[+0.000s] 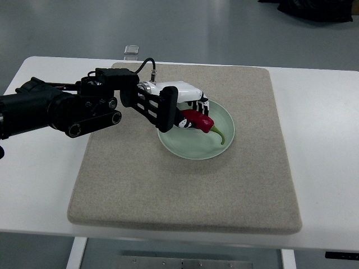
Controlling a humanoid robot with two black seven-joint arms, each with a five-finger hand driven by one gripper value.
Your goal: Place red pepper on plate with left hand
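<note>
gripping the red pepper (pixel 199 120), left hand (pixel 178 110) over plate (pixel 193 148).

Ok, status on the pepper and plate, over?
Left robot hand shut on red pepper, over the plate. Right arm out of view. Nothing in the way.

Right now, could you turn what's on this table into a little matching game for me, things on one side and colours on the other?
Things:
1. red pepper body
2. plate
3. mat
4. table

Colours:
A. white
B. pale green
C. red
D. beige

Pairs: 1-C, 2-B, 3-D, 4-A

The left hand has its fingers around the pepper, over the plate.
</note>
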